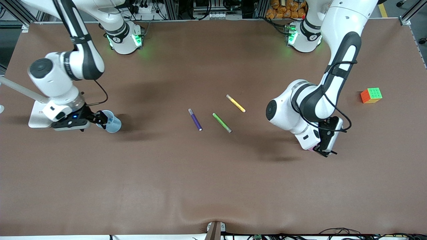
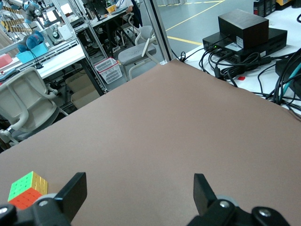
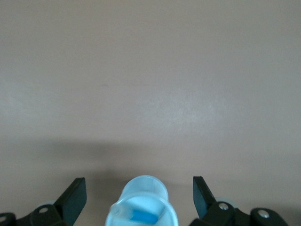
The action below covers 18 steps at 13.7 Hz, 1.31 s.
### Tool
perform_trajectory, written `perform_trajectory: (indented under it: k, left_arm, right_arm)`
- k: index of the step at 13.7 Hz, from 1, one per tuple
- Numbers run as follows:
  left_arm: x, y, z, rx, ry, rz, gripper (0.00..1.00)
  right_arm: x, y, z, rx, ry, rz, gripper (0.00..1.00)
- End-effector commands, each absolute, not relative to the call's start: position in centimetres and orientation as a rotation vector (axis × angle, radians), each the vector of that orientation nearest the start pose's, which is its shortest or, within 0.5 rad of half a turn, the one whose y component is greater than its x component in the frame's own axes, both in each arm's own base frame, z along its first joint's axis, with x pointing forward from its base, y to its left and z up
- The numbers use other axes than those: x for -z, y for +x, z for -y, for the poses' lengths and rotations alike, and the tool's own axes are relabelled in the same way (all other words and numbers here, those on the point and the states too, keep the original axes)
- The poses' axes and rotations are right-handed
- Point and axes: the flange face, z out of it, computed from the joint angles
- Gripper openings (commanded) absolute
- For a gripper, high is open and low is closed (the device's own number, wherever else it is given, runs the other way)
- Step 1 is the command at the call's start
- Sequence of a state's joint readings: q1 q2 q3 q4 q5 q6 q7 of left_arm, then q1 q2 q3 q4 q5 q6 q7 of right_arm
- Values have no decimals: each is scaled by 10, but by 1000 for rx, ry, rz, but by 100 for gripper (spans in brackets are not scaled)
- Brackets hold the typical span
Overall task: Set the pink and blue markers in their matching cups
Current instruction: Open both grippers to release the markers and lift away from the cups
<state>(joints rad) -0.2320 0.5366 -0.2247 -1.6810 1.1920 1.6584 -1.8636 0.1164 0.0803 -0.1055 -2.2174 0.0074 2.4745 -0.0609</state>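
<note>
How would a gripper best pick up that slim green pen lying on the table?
Grip the slim green pen at mid-barrel from straight above, closing across its thin width: it lies flat and diagonal on the table, with clear gaps to the purple pen and the yellow pen beside it.

Right gripper (image 1: pixel 100 119) raised at the right arm's end of the table, wrist bent so the fingers (image 3: pixel 70 200) point sideways, spread wide apart. Left gripper (image 1: pixel 325 151) raised over the table near the left arm's end, elbow folded, fingers (image 2: pixel 203 193) wide open too, gripping nothing.
</note>
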Motion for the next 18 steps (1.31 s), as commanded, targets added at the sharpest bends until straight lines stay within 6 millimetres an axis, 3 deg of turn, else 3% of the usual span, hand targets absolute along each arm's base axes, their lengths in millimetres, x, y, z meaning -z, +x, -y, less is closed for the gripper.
perform_trajectory:
  k: [1, 4, 6, 8, 12, 13, 15, 18]
  left_arm:
    - [-333, 630, 185, 839, -1951, 983, 100]
    - [-357, 637, 185, 764, -1995, 1003, 100]
    - [-376, 641, 184, 697, -2029, 987, 100]
    - [-394, 645, 181, 655, -2070, 988, 100]
    - [-413, 653, 169, 555, -2145, 1011, 100]
    - [-421, 654, 169, 540, -2169, 1006, 100]
    - [-438, 651, 167, 486, -2229, 984, 100]
    - [-456, 651, 149, 414, -2290, 985, 100]
  right_arm:
    - [-422, 596, -3, 71, -3058, -24, 100]
    - [-459, 634, 17, -85, -3032, -65, 100]
    - [-477, 643, 30, -177, -3021, -76, 100]
    - [-503, 648, 29, -173, -3026, -51, 100]
    - [-577, 638, 26, -153, -3048, -21, 100]
    - [-580, 635, 27, -182, -3081, -16, 100]
    - [-608, 622, 9, -199, -3142, 44, 100]
    - [-625, 621, 7, -139, -3168, 30, 100]
